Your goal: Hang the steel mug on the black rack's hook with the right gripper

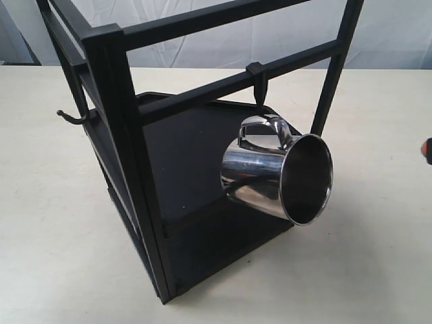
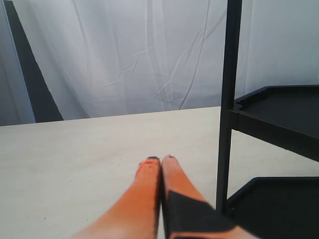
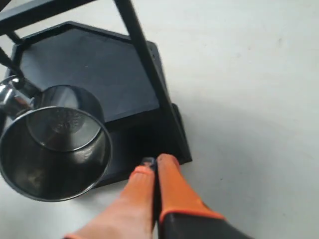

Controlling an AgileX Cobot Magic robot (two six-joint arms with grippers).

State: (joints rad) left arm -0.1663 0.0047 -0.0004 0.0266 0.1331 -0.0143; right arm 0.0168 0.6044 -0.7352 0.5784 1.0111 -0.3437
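Observation:
The steel mug (image 1: 280,175) hangs by its looped handle from the hook (image 1: 257,81), which is clipped on a crossbar of the black rack (image 1: 125,108). Its open mouth tilts toward the camera. In the right wrist view the mug (image 3: 52,147) hangs over the rack's lower shelf (image 3: 94,64). My right gripper (image 3: 155,165) is shut and empty, clear of the mug, over the shelf's corner. Only an orange tip of it (image 1: 428,148) shows at the exterior view's right edge. My left gripper (image 2: 160,160) is shut and empty above the table, beside a rack post (image 2: 227,104).
A curved, knob-tipped hook (image 1: 71,118) sticks out sideways from the rack's left side. The rack stands on a pale table (image 1: 54,223) with a white curtain (image 2: 124,55) behind. Two black shelves (image 2: 284,112) lie close to the left gripper.

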